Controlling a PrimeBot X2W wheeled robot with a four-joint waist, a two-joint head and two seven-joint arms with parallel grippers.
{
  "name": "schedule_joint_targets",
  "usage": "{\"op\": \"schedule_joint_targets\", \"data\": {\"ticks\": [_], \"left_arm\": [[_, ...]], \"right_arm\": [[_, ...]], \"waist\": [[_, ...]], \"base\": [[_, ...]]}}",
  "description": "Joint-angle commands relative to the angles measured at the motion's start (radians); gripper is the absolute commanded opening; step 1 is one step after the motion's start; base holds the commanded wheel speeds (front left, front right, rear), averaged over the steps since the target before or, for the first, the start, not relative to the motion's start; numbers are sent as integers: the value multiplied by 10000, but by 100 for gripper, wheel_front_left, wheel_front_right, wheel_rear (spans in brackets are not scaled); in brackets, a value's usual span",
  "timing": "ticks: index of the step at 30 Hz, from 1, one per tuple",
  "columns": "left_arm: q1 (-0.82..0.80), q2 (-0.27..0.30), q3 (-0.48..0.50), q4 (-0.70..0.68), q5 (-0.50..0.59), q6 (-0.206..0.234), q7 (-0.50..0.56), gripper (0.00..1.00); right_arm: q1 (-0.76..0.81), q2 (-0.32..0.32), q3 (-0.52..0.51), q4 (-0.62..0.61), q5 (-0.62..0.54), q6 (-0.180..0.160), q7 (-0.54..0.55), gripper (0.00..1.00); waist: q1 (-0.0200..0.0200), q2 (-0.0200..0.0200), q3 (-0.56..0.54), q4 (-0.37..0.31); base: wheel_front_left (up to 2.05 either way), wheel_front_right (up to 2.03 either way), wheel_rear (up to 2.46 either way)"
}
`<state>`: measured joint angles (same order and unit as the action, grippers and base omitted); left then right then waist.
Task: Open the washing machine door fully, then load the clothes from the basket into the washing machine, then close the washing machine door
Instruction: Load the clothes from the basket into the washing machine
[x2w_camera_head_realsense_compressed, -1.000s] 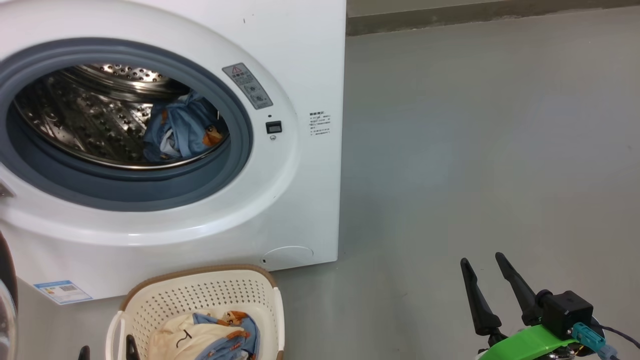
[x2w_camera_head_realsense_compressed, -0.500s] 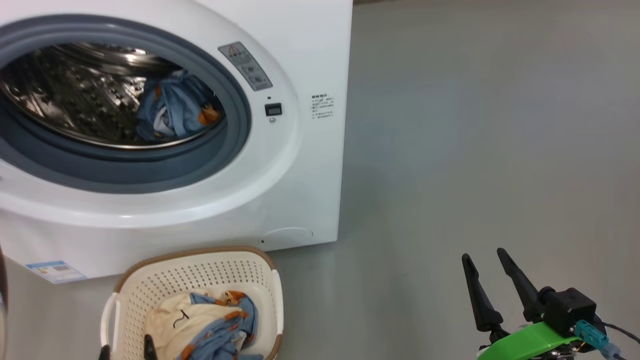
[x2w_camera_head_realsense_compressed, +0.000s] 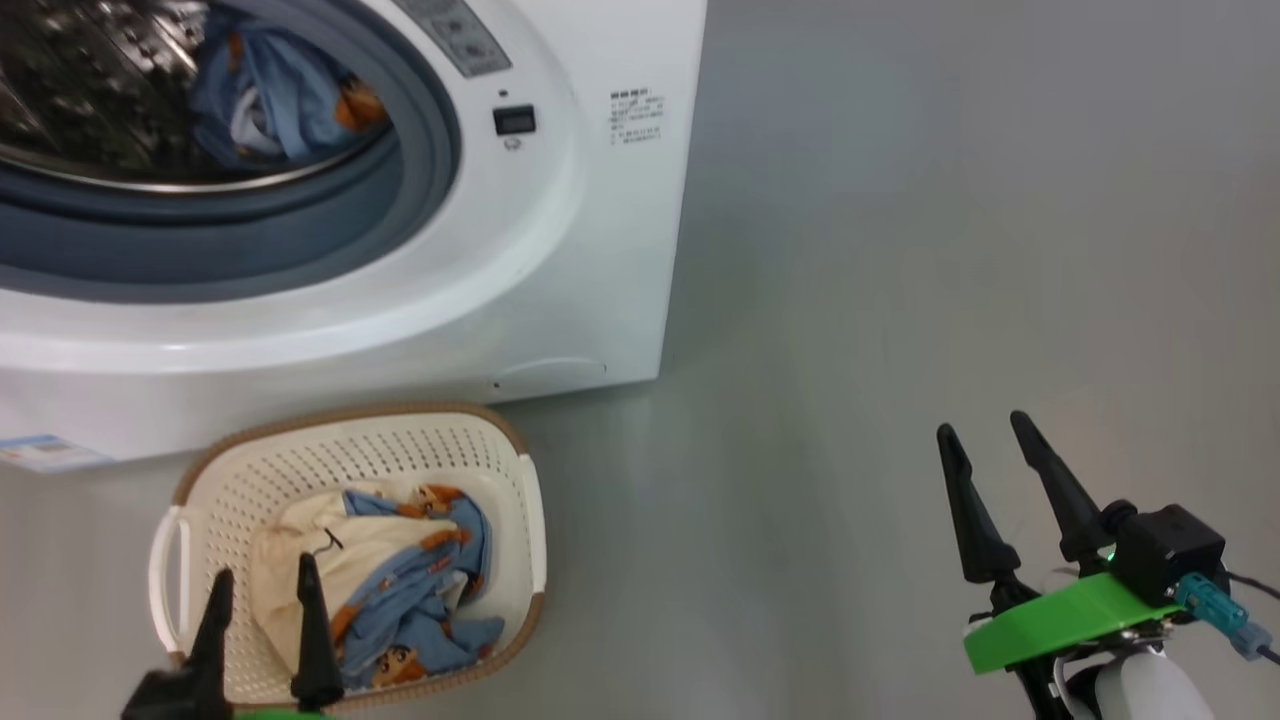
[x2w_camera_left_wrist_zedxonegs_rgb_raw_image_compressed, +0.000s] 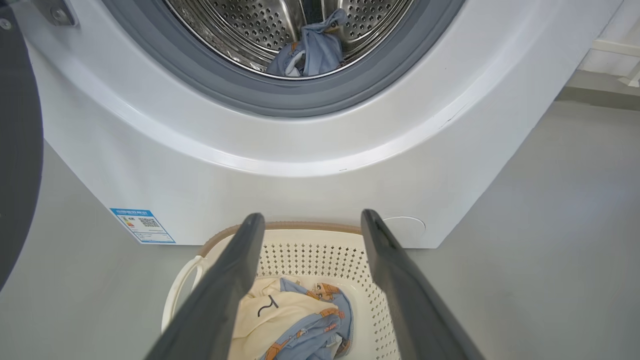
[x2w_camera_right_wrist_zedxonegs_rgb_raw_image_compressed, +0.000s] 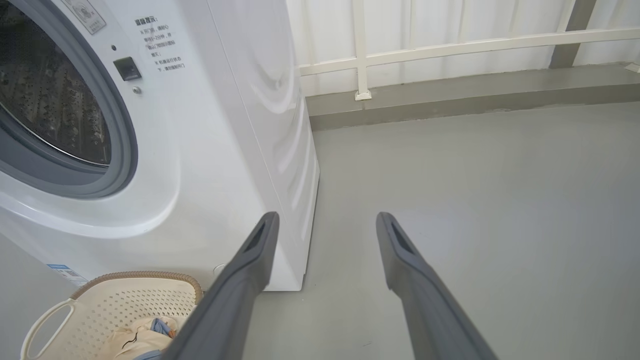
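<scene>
The washing machine (x2w_camera_head_realsense_compressed: 560, 250) stands with its opening bare; a light blue garment (x2w_camera_head_realsense_compressed: 265, 100) lies in the steel drum (x2w_camera_left_wrist_zedxonegs_rgb_raw_image_compressed: 240, 25). The washing machine door (x2w_camera_left_wrist_zedxonegs_rgb_raw_image_compressed: 17, 150) shows as a dark rim swung out at the left wrist view's left edge. The basket (x2w_camera_head_realsense_compressed: 520, 500) sits on the floor before the machine, holding cream and blue clothes (x2w_camera_head_realsense_compressed: 400, 570). My left gripper (x2w_camera_head_realsense_compressed: 263, 570) hangs open over the basket's near side, above the clothes (x2w_camera_left_wrist_zedxonegs_rgb_raw_image_compressed: 295, 320), holding nothing. My right gripper (x2w_camera_head_realsense_compressed: 983, 425) is open and empty over bare floor, far right of the basket (x2w_camera_right_wrist_zedxonegs_rgb_raw_image_compressed: 135, 300).
Grey floor (x2w_camera_head_realsense_compressed: 900, 250) stretches to the right of the machine. A white railing and low kerb (x2w_camera_right_wrist_zedxonegs_rgb_raw_image_compressed: 450, 95) run behind it. A blue label sticker (x2w_camera_left_wrist_zedxonegs_rgb_raw_image_compressed: 142, 226) sits low on the machine's front.
The head camera has tilted down, so machine and basket sit higher in the picture. My left gripper's fingers have come further into view over the basket. Both grippers stay open.
</scene>
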<state>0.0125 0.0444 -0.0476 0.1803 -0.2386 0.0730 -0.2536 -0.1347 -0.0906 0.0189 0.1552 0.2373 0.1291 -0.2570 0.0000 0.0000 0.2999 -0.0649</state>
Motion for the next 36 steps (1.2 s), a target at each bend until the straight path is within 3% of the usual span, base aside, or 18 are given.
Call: {"op": "schedule_joint_targets", "data": {"ticks": [1, 12, 25, 36], "left_arm": [[-331, 59, 385, -18, 110, -102, -82, 100], [-2174, 263, 1009, 1967, 372, -778, -82, 100], [-4289, 1318, 879, 4975, 704, -1432, -59, 100], [-5686, 2032, 480, 6768, 871, -1674, 271, 100]], "right_arm": [[-215, -86, 239, -263, 52, 16, -48, 100], [-710, -61, 249, -414, 207, 16, -48, 100], [-1179, 70, 281, -669, 436, 16, -48, 100], [-1478, 163, 353, -773, 557, 16, -48, 100]], "waist": [[0, 0, 707, -108], [0, 0, 2166, -407], [0, 0, 3743, -1007], [0, 0, 4847, -1237]], "base": [[0, 0, 0], [0, 0, 0], [0, 0, 0], [0, 0, 0]]}}
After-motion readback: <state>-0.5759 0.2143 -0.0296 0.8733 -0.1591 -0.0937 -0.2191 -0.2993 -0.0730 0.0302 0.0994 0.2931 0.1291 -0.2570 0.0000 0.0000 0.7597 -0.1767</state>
